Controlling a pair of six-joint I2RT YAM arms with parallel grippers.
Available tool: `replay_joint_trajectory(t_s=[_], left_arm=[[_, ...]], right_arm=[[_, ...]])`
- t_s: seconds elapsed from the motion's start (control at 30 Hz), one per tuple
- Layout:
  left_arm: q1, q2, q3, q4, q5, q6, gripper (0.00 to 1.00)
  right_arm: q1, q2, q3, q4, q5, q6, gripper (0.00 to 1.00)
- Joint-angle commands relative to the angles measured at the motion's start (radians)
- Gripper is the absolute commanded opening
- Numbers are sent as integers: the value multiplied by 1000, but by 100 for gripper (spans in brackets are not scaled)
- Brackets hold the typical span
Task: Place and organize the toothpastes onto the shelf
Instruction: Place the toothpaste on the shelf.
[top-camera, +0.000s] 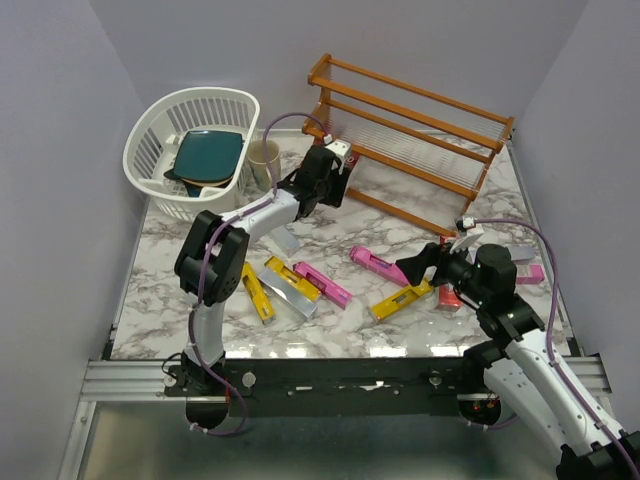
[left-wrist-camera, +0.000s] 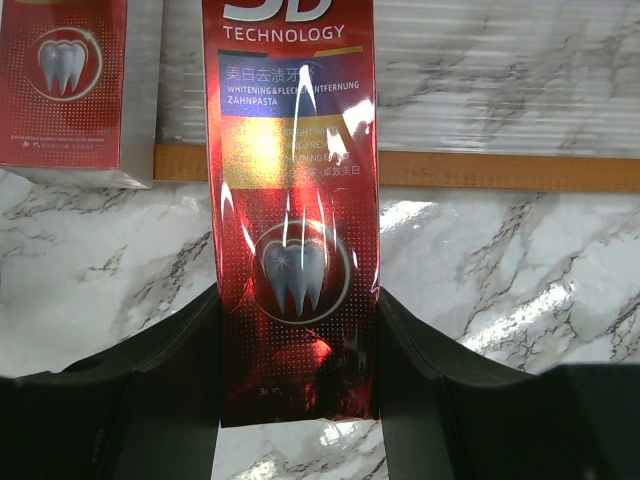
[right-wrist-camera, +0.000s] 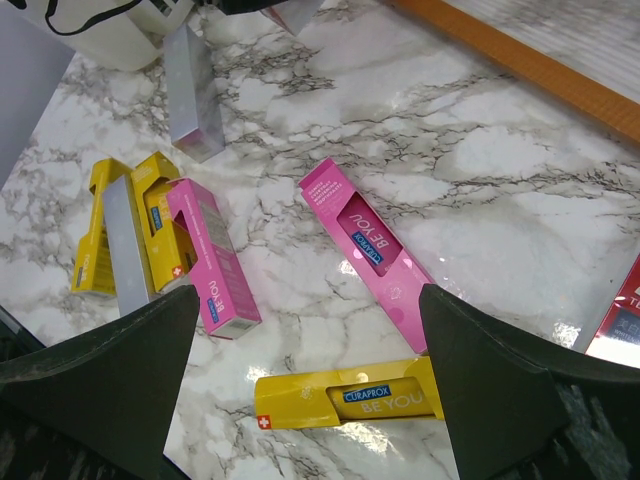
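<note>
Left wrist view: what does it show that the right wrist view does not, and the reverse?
Only left wrist: a red carton gripped between the left fingers. Only right wrist: pink cartons, yellow cartons and silver cartons lying loose beyond the open right fingers. Both: the marble table and a shelf rail.

Glossy white marble-patterned tabletop with grey veining: lying central, reflecting bright light in patches. Plain pale lavender-grey walls: enclosing it at 9, 12 and 3 o'clock. Silver slotted aluminium rail: running along 6 o'clock.
</note>
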Motion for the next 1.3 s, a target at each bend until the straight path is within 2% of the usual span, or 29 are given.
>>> replay_joint_trajectory(t_s=[0.0,0.53,0.7,0.9,1.07,1.27], left_arm=[[13,50,91,19,37,60,59],[47,249,332,-6,17,117,64],[57,295,368,-18,-12,111,72],[65,276,334,0,-23,76,75],[65,190,225,71,-46,25,82],[64,75,129,74,-87,-133,87]], right_arm=[[7,0,1,-9,13,-19,100],[7,14,8,-20,20,-21,100],[7,14,10,-21,25,-19,100],[7,15,10,-25,22,-19,100],[7,14,10,-25,19,-18,100],[7,14,10,-23,16,-16,100]])
